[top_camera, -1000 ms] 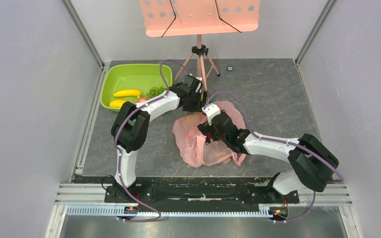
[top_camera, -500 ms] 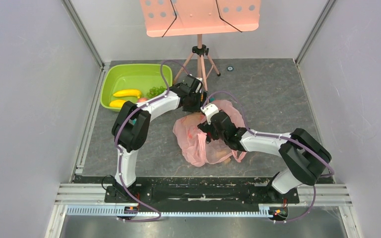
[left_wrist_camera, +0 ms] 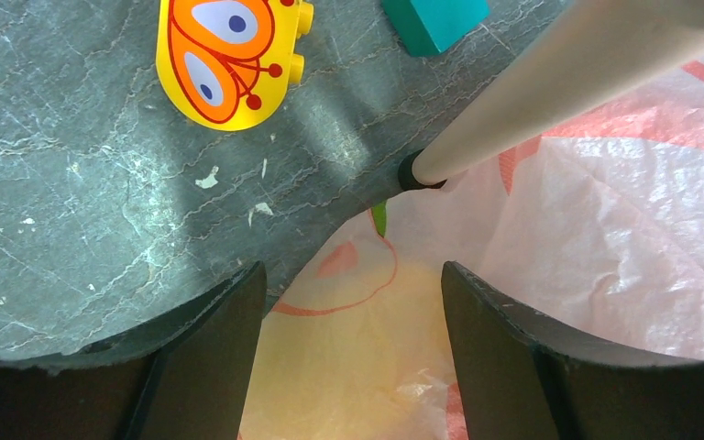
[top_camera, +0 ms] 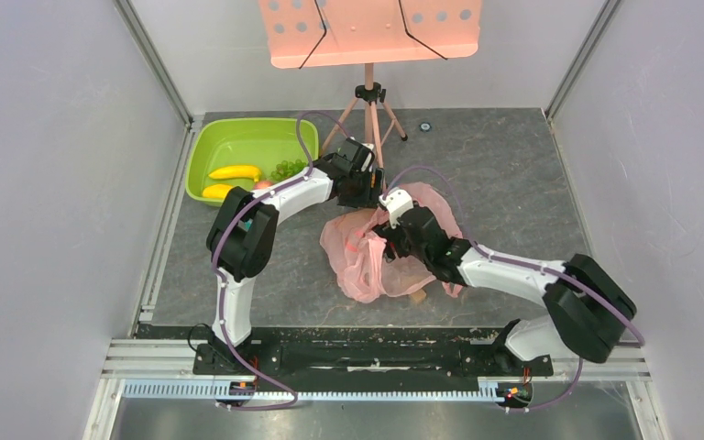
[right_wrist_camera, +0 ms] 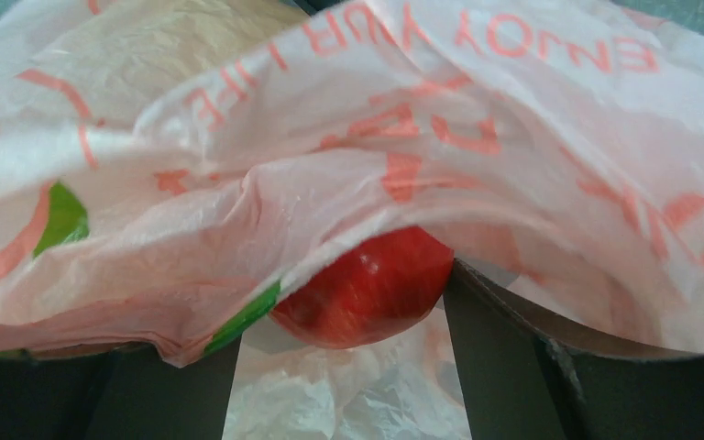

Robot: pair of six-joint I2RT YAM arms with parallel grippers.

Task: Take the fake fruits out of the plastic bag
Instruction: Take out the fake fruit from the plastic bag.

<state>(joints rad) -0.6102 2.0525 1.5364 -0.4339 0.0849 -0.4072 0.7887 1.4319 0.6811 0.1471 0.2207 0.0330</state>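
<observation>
Pink bag (top_camera: pixel 367 266) lying crumpled at the centre of the surface (top_camera: pixel 513 174), both arms reaching over it. The right gripper (right_wrist_camera: pixel 344 321) is inside the bag's mouth with a red apple (right_wrist_camera: pixel 367 284) between its jaws. One jaw appears to touch the fruit, but a fold of printed film drapes over the apple and down the other side, so it cannot be told whether the grip is complete. The left gripper (left_wrist_camera: pixel 350 270) hangs at the bag's far edge, beside a stand leg (left_wrist_camera: pixel 559 82). Its jaws are released and spread, with film and a yellowish shape beneath them that is possibly another fruit. Two bananas (top_camera: pixel 234 171) lie in the green basin (top_camera: pixel 197 151) at the far left, so the task is judged partly done. The step in hand is seizing the apple. To do it well, the right jaws should close across the apple's widest part and catch fruit rather than film, since the glossy round skin may slip. The left jaws could pinch the bag's rim and lift, opening the mouth so the apple comes out without dragging the bag.
</observation>
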